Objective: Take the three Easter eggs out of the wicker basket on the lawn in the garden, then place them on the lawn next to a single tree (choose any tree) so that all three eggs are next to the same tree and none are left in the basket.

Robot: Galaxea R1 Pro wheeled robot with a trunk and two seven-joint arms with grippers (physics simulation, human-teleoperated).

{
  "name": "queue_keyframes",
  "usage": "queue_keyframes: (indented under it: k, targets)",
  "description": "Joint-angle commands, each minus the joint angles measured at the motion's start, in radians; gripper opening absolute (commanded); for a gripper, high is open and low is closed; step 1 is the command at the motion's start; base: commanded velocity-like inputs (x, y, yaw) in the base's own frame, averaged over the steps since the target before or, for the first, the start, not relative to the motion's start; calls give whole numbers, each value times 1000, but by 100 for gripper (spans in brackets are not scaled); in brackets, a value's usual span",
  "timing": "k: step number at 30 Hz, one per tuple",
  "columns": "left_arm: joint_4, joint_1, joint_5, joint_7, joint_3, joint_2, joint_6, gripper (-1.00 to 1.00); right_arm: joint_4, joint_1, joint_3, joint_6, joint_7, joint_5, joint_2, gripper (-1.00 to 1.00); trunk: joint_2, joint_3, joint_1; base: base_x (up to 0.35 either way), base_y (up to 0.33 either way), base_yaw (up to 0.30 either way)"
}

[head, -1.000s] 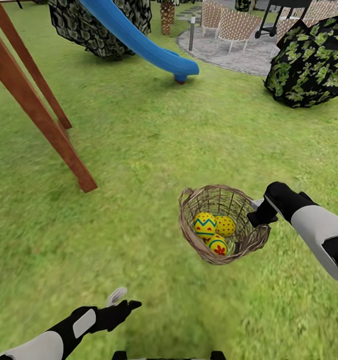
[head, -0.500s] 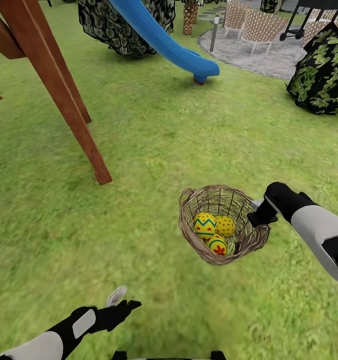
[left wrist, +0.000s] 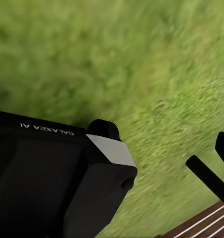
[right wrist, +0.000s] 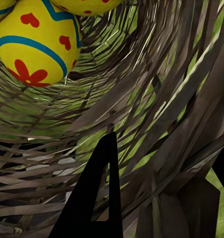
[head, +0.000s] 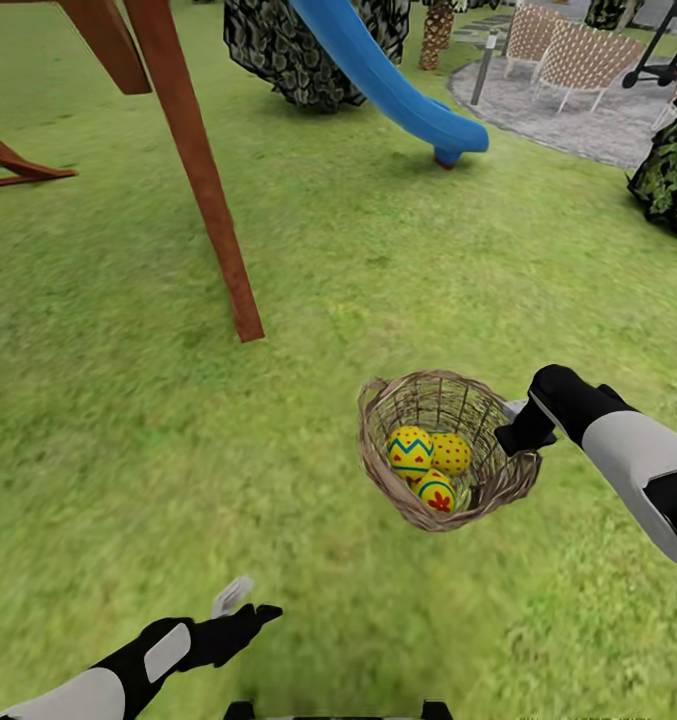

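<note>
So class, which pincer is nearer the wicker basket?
Right. The right pincer grips the wicker basket at its rim; the left pincer hangs apart over grass.

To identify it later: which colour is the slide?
Blue slide, clearest in the head view.

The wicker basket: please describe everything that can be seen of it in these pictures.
The wicker basket is a small round bowl of loosely woven tan-brown strands, with gaps through which the green lawn shows. It is tilted, its opening turned toward the head camera. Inside lie the three Easter eggs, yellow with blue zigzag bands and red marks, resting together against the lower wall. The right gripper grips its rim on the robot's right side; in the right wrist view a dark finger lies against the weave.
</note>
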Motion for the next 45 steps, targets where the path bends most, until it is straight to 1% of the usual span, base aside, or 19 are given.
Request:
queue_keyframes:
  k: [1,45]
  targets:
    - [0,-1,6,-1,-4,0,5,100,-2,0,-1,5,9,0,0,-100,-1,-1,-1,-342,0,240]
    - [0,-1,6,-1,-4,0,5,100,3,0,1,5,8,0,0,-100,-1,-1,-1,-343,1,237]
